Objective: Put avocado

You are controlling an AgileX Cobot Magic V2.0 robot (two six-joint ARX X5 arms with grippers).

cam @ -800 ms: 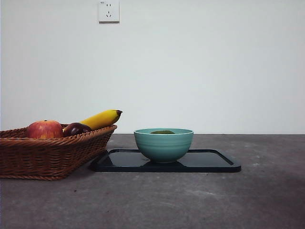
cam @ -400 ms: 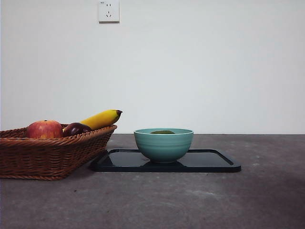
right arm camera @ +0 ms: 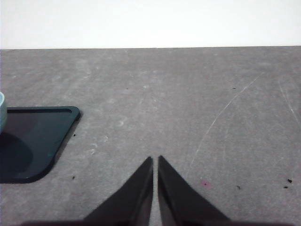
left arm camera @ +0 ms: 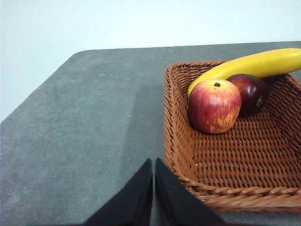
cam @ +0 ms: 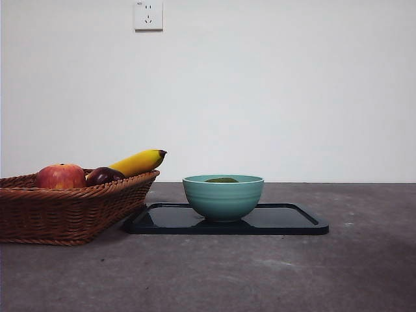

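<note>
Change: nothing has shifted across the earlier front frames and this one; bowl, tray, basket and fruit sit exactly as they did, and no arm shows in the front view.
Avocado (cam: 222,180): only a dark green sliver visible above the rim of the bowl (cam: 223,198), centre of the front frame. It lies inside the bowl.
Bowl: teal, upright, standing on the tray (cam: 292,224), lower centre of the front frame.
Basket (cam: 65,211): wicker, lower left of the front frame, its corner just beside the tray's left end; whether they touch, cannot tell.
Basket contents: apple (cam: 60,176), a dark plum-like fruit (cam: 104,175) and a banana (cam: 138,161) leaning over the rim. No avocado among them in the left wrist view.
Left claw (left arm camera: 154,162): jaws pressed together, holding nothing, lower centre of its frame, above the desk (left arm camera: 80,127) just outside the basket's near wall.
Right claw (right arm camera: 155,160): jaws together, empty, lower centre of its frame, over bare desk; a tray corner and a sliver of bowl rim show at the frame's left edge.
Meaning for task: judged done. The fruit is in the bowl, both claws are clear and away from it, and the stillness reads as arms parked.
Risk: little left; the avocado sits low in the bowl and looks settled.
</note>
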